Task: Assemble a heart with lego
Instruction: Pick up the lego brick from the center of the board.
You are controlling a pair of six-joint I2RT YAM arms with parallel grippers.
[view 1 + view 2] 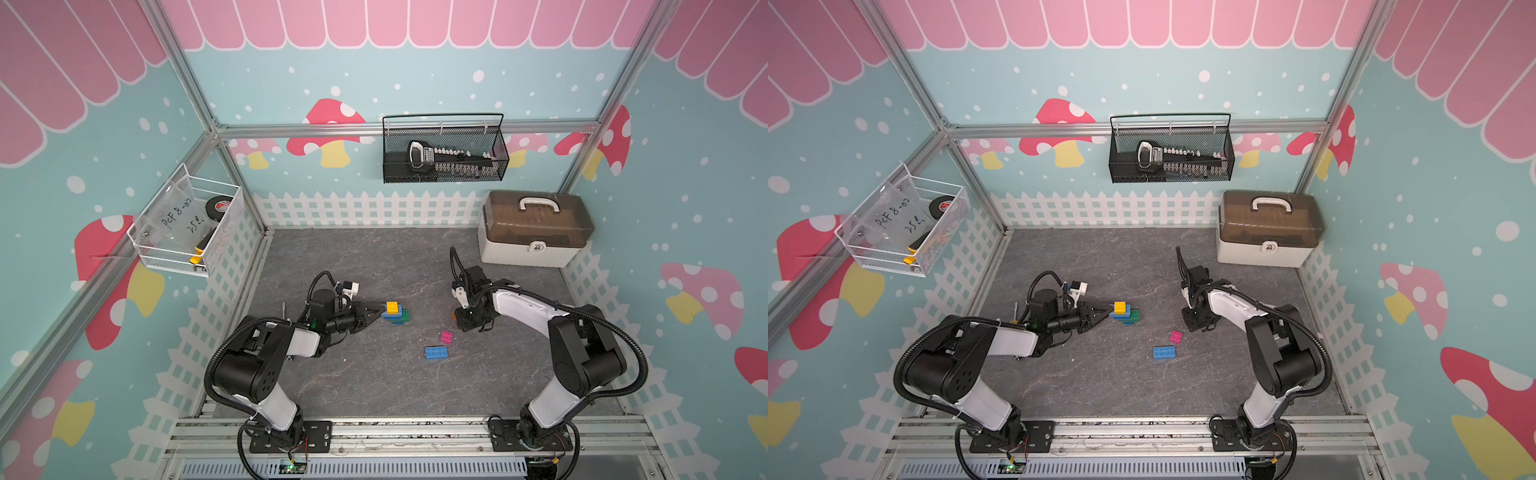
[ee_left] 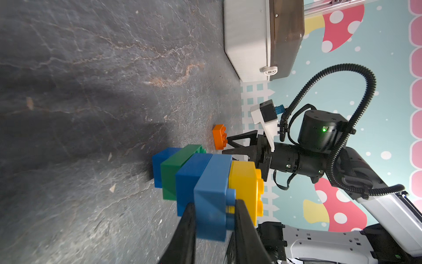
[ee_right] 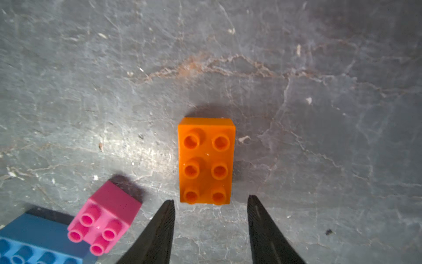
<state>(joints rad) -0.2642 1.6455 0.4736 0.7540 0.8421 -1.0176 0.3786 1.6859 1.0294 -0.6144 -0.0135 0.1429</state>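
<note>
1. Two jaws of the left gripper (image 2: pixel 214 203) pinch the heart (image 2: pixel 194 169), near the table's (image 1: pixel 353 382) middle.
2. Right gripper (image 3: pixel 210 198) stands wide, just by the orange brick (image 3: pixel 206 160).
3. Pink brick (image 3: pixel 105 217) and blue brick (image 1: pixel 436 353) lie close by.

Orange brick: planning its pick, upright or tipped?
Upright: the orange brick lies flat, six studs facing up in the right wrist view.

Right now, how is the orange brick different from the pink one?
The orange brick has six studs and is longer; the pink brick has four and is squarer. The orange brick lies ahead of the open right gripper; the pink brick lies beside the long blue brick. Both sit studs up.
</note>
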